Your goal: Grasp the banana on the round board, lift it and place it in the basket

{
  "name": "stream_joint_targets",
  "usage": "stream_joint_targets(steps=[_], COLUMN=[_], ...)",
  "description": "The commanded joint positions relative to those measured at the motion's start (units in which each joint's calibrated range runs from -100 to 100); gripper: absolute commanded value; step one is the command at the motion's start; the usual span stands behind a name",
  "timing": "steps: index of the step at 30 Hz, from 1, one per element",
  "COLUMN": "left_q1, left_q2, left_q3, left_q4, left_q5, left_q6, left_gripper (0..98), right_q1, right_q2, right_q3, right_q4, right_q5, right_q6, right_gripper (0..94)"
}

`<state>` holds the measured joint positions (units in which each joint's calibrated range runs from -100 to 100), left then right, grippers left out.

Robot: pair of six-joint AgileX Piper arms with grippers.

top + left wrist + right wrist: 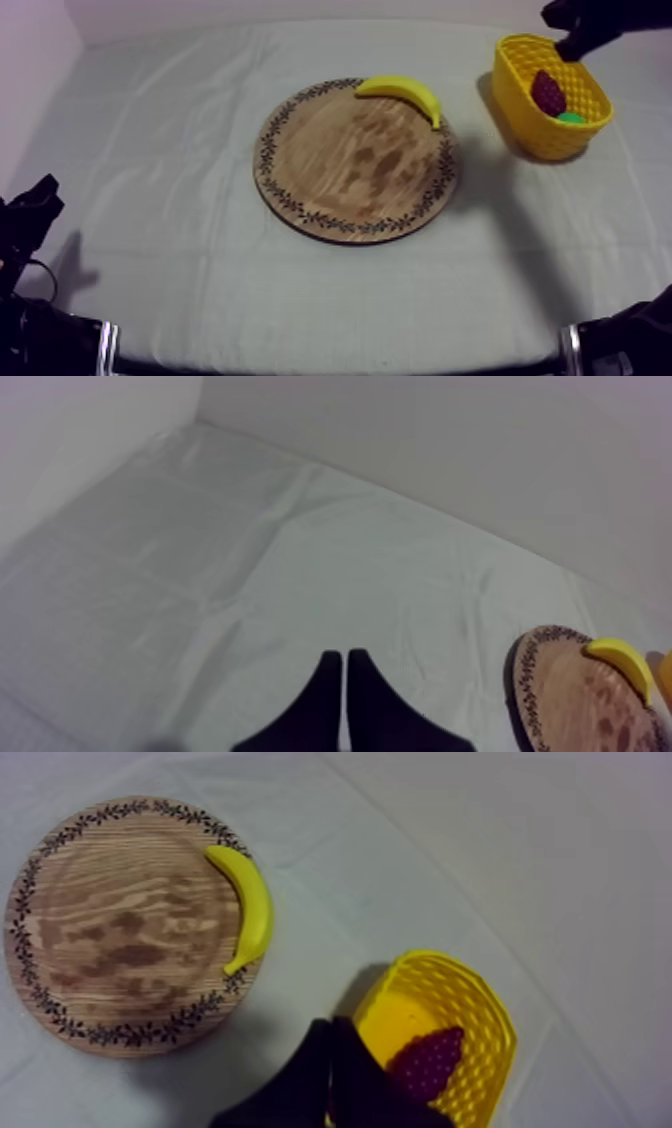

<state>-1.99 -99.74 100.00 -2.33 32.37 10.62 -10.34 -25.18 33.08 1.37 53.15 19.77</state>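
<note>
Bench covered by a grey-white cloth, creased in places; pale wall behind it. Round wooden board with patterned rim sits near the middle of the bench, flat on the cloth. Banana lies on the board, along the patterned rim on the side toward the yellow basket; it curves with the rim and nothing is touching it. Basket stands on the cloth at the far right of the bench, near the board but apart from it, with bare cloth between. Inside the basket: a dark red-purple bunch of grapes, and beside it a green fruit, mostly hidden, kind not determined. Right arm comes in at the upper right in the top view; right claw hangs over the basket's rim on the far side, fingers pressed together into a narrow wedge, nothing between them. It is well apart from the banana. Left claw sits low at the left edge of the bench over bare cloth, fingers likewise together in a narrow wedge and holding nothing; the board's edge and the banana lie farther off beyond it.
</note>
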Motion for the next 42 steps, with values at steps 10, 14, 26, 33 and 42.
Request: stream_joint_targets(steps=[10,14,26,33,42], left_q1=[0.0,0.0,0.0,0.0,0.0], left_q2=[0.0,0.0,0.0,0.0,0.0], left_q3=[0.0,0.0,0.0,0.0,0.0], left_q4=[0.01,0.01,0.01,0.01,0.01], left_q5=[-0.04,-0.04,-0.04,-0.04,-0.04], left_q6=[0.01,0.01,0.01,0.01,0.01], left_gripper=[0.1,0.1,0.1,0.1,0.1], right_q1=[-5.79,-6.9,-7.45,-6.55,-6.48], right_q2=[22.48,27.41,36.55,36.59,37.22], right_q3=[-19.05,-22.53,-27.35,-27.26,-27.8], right_q4=[2.94,4.09,7.45,5.92,5.54], right_q5=[7.79,9.09,9.0,8.59,8.15], right_q6=[-0.97,-1.32,-5.04,-3.36,-3.99], right_gripper=[0.7,0.7,8.1,69.7,82.8])
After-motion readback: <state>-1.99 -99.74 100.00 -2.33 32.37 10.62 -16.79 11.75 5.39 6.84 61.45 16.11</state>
